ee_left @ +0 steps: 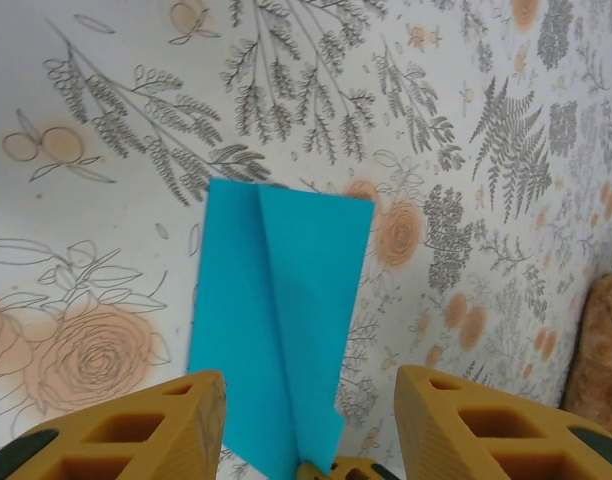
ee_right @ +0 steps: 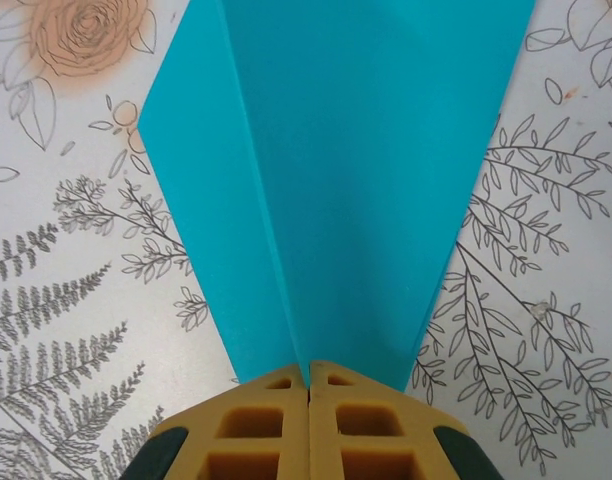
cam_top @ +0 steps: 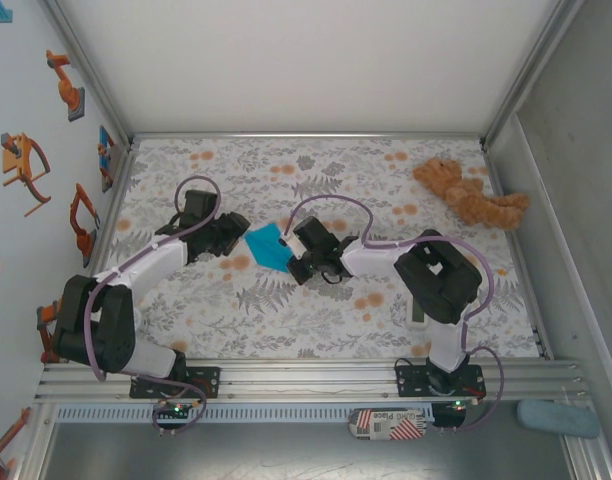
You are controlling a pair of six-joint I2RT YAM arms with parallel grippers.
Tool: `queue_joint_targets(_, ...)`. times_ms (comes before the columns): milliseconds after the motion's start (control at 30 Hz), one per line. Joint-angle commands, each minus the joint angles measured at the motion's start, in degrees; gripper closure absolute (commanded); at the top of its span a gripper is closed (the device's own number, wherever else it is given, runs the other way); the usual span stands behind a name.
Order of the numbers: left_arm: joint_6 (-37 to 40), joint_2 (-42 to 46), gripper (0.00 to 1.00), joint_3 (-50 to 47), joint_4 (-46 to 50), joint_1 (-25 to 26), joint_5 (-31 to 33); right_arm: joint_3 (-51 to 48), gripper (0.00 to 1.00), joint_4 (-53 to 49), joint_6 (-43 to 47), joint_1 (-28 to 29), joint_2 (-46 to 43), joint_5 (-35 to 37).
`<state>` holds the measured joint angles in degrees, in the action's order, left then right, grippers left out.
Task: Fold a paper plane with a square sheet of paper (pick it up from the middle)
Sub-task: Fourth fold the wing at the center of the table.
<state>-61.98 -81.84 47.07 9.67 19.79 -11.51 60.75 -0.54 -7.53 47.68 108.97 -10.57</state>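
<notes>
The cyan-blue paper plane (cam_top: pixel 269 245) is a folded, kite-like dart with a centre crease, in the middle of the floral table. My right gripper (cam_top: pixel 298 254) meets it from the right. In the right wrist view that gripper (ee_right: pixel 309 375) is shut on the narrow end of the plane (ee_right: pixel 356 170), right at the crease. My left gripper (cam_top: pixel 236 236) is just left of the paper. In the left wrist view the left gripper (ee_left: pixel 311 425) is open, with its yellow fingers (ee_left: pixel 136 430) on either side of the plane's (ee_left: pixel 281 310) pointed end.
A brown teddy bear (cam_top: pixel 471 195) lies at the back right of the floral tablecloth (cam_top: pixel 316 320), and its edge shows as the teddy bear (ee_left: pixel 604 350) in the left wrist view. Enclosure walls ring the table. A striped item (cam_top: pixel 386 425) and a blue object (cam_top: pixel 558 418) lie beyond the front rail.
</notes>
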Motion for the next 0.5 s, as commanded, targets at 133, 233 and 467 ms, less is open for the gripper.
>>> queue_joint_targets(133,0.12,4.66,0.51,-5.45,-4.5,1.55,1.05,3.51,0.98,-4.94,-7.28,-2.59,1.84,-7.17)
queue_joint_targets(233,-0.19,5.47,0.51,-7.82,-8.01,1.69,0.67,3.93,0.98,-5.67,-8.52,-3.51,2.47,-9.11)
queue_joint_targets(467,-0.03,3.18,0.5,-9.3,-14.64,4.18,-2.19,3.95,0.98,-6.5,-10.59,-5.04,2.7,-13.0)
